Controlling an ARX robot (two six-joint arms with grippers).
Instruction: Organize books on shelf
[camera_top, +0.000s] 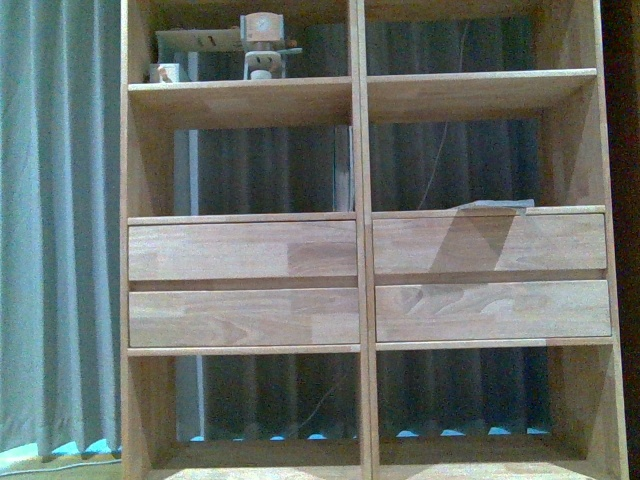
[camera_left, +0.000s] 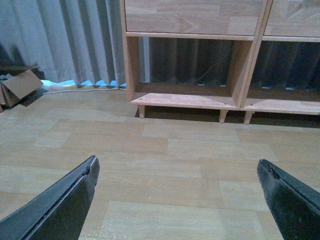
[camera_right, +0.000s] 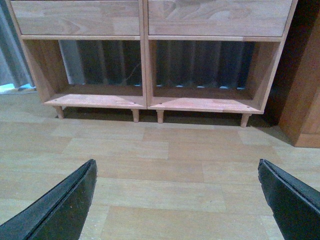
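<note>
Left gripper (camera_left: 176, 163) and right gripper (camera_right: 176, 163) hang empty with jaws wide apart above the floor (camera_left: 165, 200); one book (camera_top: 495, 206) lies flat in the middle-right compartment of the shelf (camera_top: 362, 150), directly above the drawers (camera_top: 240, 250).

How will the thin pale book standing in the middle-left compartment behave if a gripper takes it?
The thin pale book looks very slim, so it is probably light and floppy. It stands on edge against the central upright, so a sideways push may tip it.
</note>
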